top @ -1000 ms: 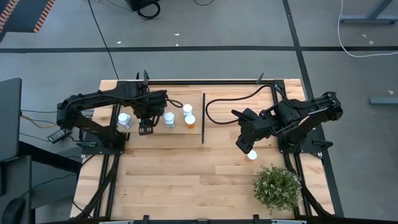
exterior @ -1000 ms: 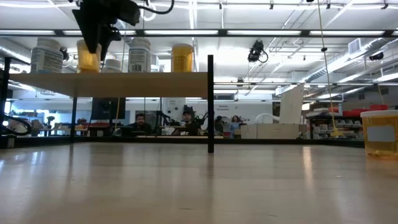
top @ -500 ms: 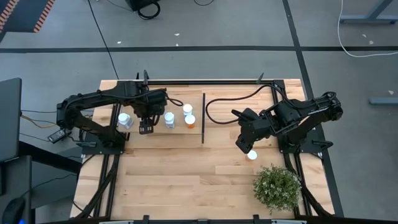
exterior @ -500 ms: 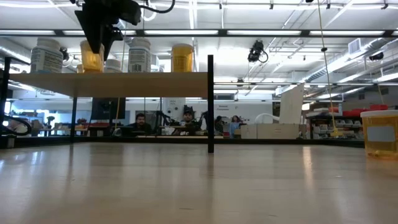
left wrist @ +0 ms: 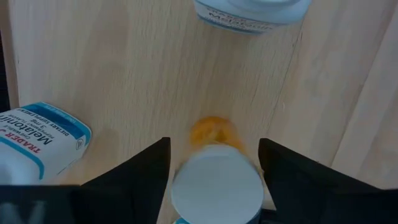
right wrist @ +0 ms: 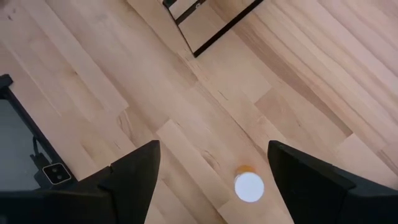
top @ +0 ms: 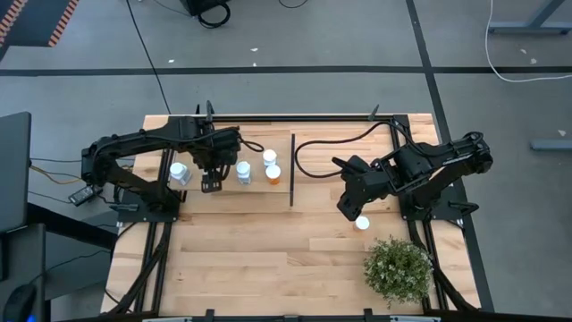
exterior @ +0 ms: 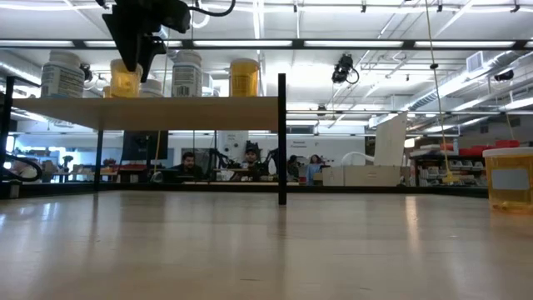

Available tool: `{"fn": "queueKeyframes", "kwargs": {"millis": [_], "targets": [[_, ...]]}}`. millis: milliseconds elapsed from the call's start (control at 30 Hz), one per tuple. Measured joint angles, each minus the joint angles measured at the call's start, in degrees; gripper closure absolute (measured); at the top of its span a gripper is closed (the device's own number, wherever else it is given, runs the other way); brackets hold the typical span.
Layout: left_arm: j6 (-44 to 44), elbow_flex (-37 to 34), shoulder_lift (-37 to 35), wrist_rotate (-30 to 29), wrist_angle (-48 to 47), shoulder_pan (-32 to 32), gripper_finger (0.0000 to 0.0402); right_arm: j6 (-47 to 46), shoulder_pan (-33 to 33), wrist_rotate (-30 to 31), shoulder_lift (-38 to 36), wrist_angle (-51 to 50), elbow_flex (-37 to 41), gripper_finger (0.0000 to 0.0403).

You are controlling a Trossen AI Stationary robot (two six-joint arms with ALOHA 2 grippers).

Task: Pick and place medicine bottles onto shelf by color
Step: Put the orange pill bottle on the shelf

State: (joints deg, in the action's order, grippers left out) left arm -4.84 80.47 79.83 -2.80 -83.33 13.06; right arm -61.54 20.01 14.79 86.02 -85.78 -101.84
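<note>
The light-wood shelf (top: 234,193) stands at the table's far left, with a black divider (top: 292,170) on its right edge. On it stand two white bottles (top: 180,173) (top: 242,171), a white-capped bottle (top: 269,157) and an orange bottle (top: 273,174). My left gripper (top: 211,182) is over the shelf, part open around another orange bottle (left wrist: 211,134). My right gripper (top: 350,208) is open above the table. A white-capped orange bottle (top: 362,223) stands on its base on the table just beside it, and also shows in the right wrist view (right wrist: 249,185). My left gripper has the orange bottle's round white cap (left wrist: 216,190) between its two fingers (left wrist: 146,177), one on each side. The fingers come from above, pointing down. The bottle stands upright below them, its base (exterior: 125,90) at the shelf top between the white bottles.
A bushy green potted plant (top: 398,268) stands at the near right of the table. A black cable (top: 313,143) loops on the table behind the right arm. Bare planks lie in front of the shelf. People sit in the room beyond the table (exterior: 250,162).
My left gripper has stayed in place around the orange bottle, which stays upright at the shelf top.
</note>
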Motion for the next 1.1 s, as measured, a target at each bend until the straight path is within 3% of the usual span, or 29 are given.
{"fn": "queueKeyframes", "kwargs": {"millis": [267, 800, 1100], "targets": [[0.3, 0.0, 0.02, -1.37, -0.06, -0.02, 0.0126, 0.0, 0.0, -0.02, 0.0, 0.24, 0.0, 0.0099], [1.58, 0.17, -0.15, -1.5, -0.74, -0.83, 0.0126, 1.64, -0.65, -2.43, 0.58, -3.26, 0.02, 0.0093], [1.24, 8.16, -0.24, -4.07, -0.85, -0.64, 0.0125, 7.33, -3.14, -3.9, 3.35, -3.85, 1.38, 0.0093]]}}
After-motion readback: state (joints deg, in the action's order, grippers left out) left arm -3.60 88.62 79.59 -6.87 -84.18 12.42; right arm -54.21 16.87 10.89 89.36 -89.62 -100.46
